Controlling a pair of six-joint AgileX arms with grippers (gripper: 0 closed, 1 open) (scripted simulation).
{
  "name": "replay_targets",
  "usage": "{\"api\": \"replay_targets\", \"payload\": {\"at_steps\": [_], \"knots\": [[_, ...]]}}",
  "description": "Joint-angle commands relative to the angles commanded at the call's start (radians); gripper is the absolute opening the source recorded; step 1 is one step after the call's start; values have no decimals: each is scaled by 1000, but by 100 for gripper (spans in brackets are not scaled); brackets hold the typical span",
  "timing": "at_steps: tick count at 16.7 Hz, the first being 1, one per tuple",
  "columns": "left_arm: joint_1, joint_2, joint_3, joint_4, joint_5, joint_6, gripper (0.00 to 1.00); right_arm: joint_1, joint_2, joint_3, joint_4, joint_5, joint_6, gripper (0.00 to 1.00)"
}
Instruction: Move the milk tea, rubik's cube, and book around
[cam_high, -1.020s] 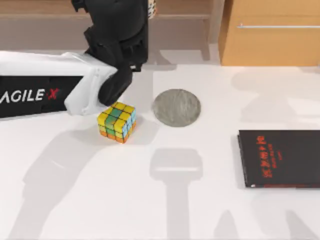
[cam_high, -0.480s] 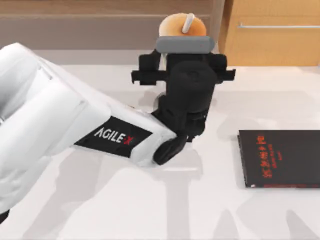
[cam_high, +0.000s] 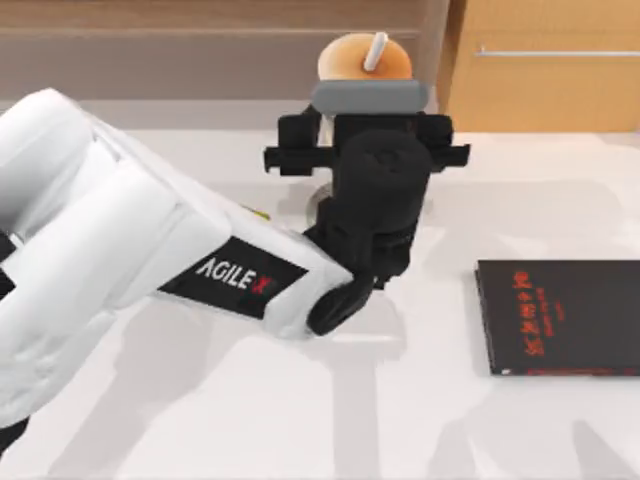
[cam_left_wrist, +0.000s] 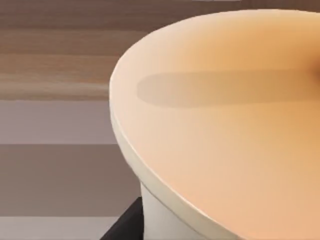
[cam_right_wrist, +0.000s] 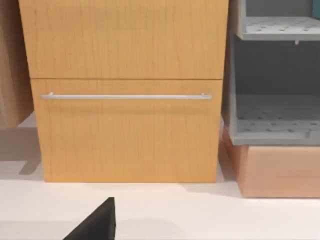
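Since half a second ago the left arm has barely shifted in the top view, its white forearm edging slightly toward the table's right and front while the black wrist stays over the middle of the table; a second ago it was over the far left beside the cube. Left gripper (cam_high: 366, 100): hidden under its grey camera bar, so I cannot tell how far its fingers are spread or whether they grip anything. Tall white cup of peach-tan milk tea (cam_high: 364, 58) with white straw (cam_high: 376, 48) stands just beyond the wrist at the far edge of the white table (cam_high: 560, 190); left wrist view puts its orange-tan top (cam_left_wrist: 235, 125) very close. Thin black book with red lettering (cam_high: 560, 316) lies flat at table right. Right wrist view faces a wooden drawer cabinet (cam_right_wrist: 125, 90).
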Motion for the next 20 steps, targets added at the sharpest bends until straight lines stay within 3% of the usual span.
{"api": "replay_targets", "payload": {"at_steps": [9, 20], "knots": [[-4, 58, -12, 65, 1, -2, 0, 0, 0, 0, 0, 0, 0, 100], [-4, 58, -12, 65, 1, -2, 83, 0, 0, 0, 0, 0, 0, 100]]}}
